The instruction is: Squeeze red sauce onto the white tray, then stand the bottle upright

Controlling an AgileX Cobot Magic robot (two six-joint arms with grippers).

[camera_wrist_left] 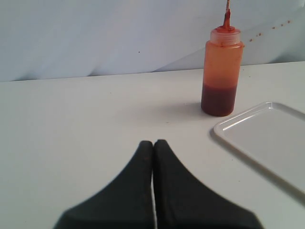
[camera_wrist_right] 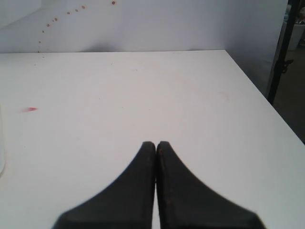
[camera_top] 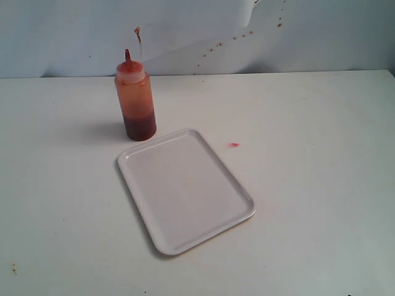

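On the table (camera_top: 321, 185) in the exterior view, you see the bottle (camera_top: 135, 102) upright beside the tray's (camera_top: 185, 191) far corner, with a red speck (camera_top: 234, 145) off to the tray's right. In the left wrist view, your left gripper (camera_wrist_left: 153, 142) has its fingers pressed together, holding nothing. In the right wrist view, the right gripper (camera_wrist_right: 156, 143) is the same, touching nothing.

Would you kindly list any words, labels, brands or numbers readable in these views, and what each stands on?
None: no readable text in any view. The bottle carries no label, the white tray is plain, and the table and backdrop show only red specks.
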